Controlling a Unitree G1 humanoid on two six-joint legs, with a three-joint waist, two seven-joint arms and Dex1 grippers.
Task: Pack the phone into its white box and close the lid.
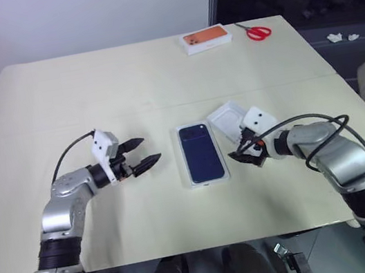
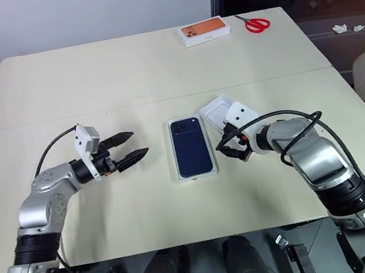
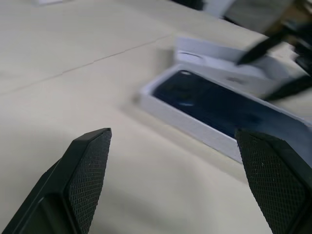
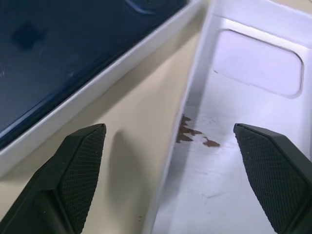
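The dark navy phone (image 1: 201, 151) lies back up inside the white box (image 1: 211, 180) at the middle of the table. Just right of it the lid (image 1: 224, 114) rests at an angle with its white inside (image 4: 253, 73) facing up. My right gripper (image 1: 242, 150) is open and tilted down over the gap between box and lid, one finger above the table by the box wall and the other above the lid. My left gripper (image 1: 150, 150) is open and level, a short way left of the box (image 3: 195, 127), and points toward it. Neither gripper holds anything.
A white box printed with an orange phone (image 1: 207, 38) and red-handled scissors (image 1: 257, 31) lie at the table's far right edge. A seam (image 1: 95, 117) crosses the cream table. The table's right edge runs close behind my right arm.
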